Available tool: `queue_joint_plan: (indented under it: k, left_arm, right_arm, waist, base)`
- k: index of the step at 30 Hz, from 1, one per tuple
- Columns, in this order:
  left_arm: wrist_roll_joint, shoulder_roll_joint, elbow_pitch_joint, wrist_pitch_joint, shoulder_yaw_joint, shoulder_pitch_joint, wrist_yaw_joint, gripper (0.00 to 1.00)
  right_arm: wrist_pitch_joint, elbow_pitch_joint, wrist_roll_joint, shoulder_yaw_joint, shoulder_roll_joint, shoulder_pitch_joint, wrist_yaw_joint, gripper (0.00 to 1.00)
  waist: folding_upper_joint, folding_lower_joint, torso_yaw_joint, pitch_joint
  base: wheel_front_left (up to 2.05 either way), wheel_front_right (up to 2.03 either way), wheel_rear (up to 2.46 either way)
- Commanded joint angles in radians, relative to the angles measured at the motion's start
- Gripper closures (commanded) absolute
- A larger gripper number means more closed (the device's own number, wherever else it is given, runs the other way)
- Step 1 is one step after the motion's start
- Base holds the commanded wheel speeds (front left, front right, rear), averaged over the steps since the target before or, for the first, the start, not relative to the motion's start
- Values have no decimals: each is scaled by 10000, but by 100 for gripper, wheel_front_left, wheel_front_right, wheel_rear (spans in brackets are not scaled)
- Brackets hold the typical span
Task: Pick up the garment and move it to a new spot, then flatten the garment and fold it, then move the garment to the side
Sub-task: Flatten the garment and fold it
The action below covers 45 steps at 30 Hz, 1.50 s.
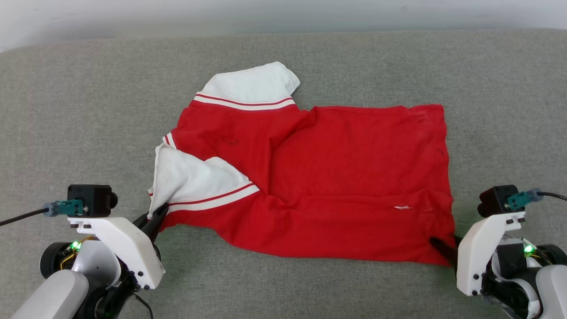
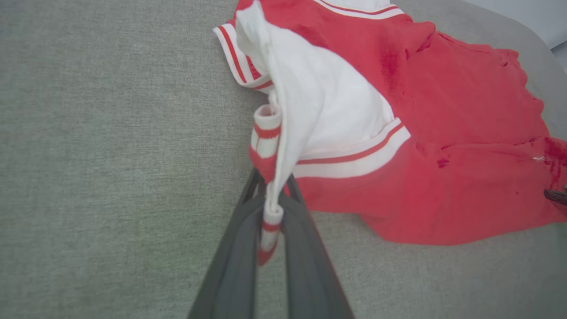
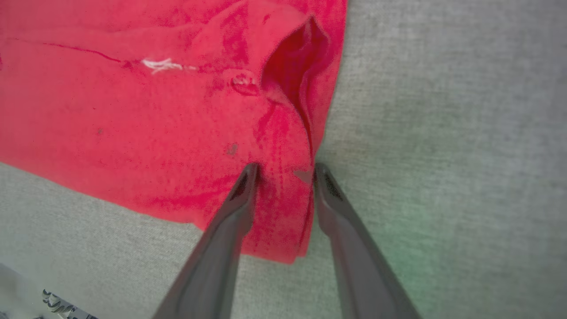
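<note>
The garment (image 1: pixel 354 177) lies spread on the grey cloth surface, red body toward the right and both white sleeves at the left. My left gripper (image 1: pixel 159 215) is shut on the near sleeve's striped cuff; in the left wrist view the cuff (image 2: pixel 268 146) runs down between the closed fingers of that gripper (image 2: pixel 272 181). My right gripper (image 1: pixel 443 246) sits at the garment's near right corner. In the right wrist view its two fingers stand apart, astride that corner of the red hem (image 3: pixel 283 208), with the gripper (image 3: pixel 283 170) open and fabric between the tips.
The grey fabric surface (image 1: pixel 88 110) stretches wide on all sides of the garment. A pale wall (image 1: pixel 283 13) runs along its far edge. The right gripper's fingertip (image 2: pixel 556 196) shows at the right edge of the left wrist view.
</note>
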Motion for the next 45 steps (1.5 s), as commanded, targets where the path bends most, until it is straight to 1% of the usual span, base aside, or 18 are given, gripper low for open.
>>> queue_joint_plan:
  k: [1,5,8,14,20,23,26,28,29,30,31,33,36,42,43,44,45]
  left_arm:
    - [-13,-78,25,-113,49,59,60,100]
    - [-162,-211,161,-292,99,203,1,100]
    - [-241,-296,232,-423,121,341,-11,100]
    - [-397,-440,230,-615,95,903,78,100]
    - [-480,-287,-7,-659,81,1687,358,100]
    - [-651,-141,-197,-543,83,2347,606,100]
    - [-877,-293,-134,-398,-58,2689,620,100]
    - [-994,-469,89,-485,-68,2768,585,100]
    - [-1042,-585,249,-485,-155,2792,498,69]
    - [-1091,-715,411,-514,-202,2734,410,6]
    - [-1089,-788,574,-549,-225,2615,324,0]
    - [-1029,-933,896,-663,-245,2359,195,0]
    - [-712,-1051,1214,-1219,-95,2001,126,0]
    - [73,-972,1388,-2413,284,1286,231,0]
    - [215,-971,1350,-2546,308,1131,251,0]
    - [215,-971,1350,-2546,308,1131,251,0]
    - [341,-986,1304,-2686,331,956,301,0]
  right_arm:
    - [-22,434,179,355,69,-38,0,100]
    - [-299,447,355,533,-355,-419,-1,100]
    - [-439,304,458,633,-548,-483,-1,100]
    - [-473,-20,564,837,-866,-56,-1,100]
    - [-449,-377,693,784,-1038,625,-1,100]
    - [-290,-722,746,633,-1114,1185,-1,100]
    - [-154,-787,703,457,-1031,1629,-1,100]
    - [-129,-728,662,432,-924,1863,-1,100]
    - [-212,-664,672,425,-848,1965,-1,70]
    - [-316,-611,606,450,-834,2036,-1,0]
    - [-450,-546,577,459,-781,2080,-1,0]
    - [-924,-514,487,522,-700,2063,-1,0]
    - [-2192,-686,144,552,-751,1905,-1,0]
    - [-4764,-1159,-810,167,-443,1621,-1,0]
    - [-5110,-1214,-1010,87,-343,1594,-1,0]
    - [-5110,-1214,-1010,87,-343,1594,-1,0]
    - [-5452,-1288,-1167,20,-234,1554,-1,0]
  waist:
    - [0,0,13,-28]
    - [0,0,22,-271]
    - [0,0,43,-579]
    - [0,0,178,-1454]
    - [0,0,391,-2227]
    - [0,0,474,-2539]
    - [0,0,484,-2575]
    - [0,0,477,-2561]
    - [0,0,475,-2537]
    - [0,0,477,-2504]
    - [0,0,479,-2466]
    - [0,0,445,-2369]
    - [0,0,341,-2287]
    - [0,0,-39,-2223]
    - [0,0,-110,-2196]
    - [0,0,-110,-2196]
    - [0,0,-182,-2166]
  base:
    - [0,0,0]
    - [0,0,0]
    - [0,0,0]
    - [0,0,0]
    - [0,0,0]
    - [0,0,0]
    - [0,0,0]
    - [0,0,0]
    - [0,0,0]
    - [0,0,0]
    - [0,0,0]
    - [0,0,0]
    - [0,0,0]
    - [0,0,0]
    - [0,0,0]
    - [0,0,0]
    - [0,0,0]
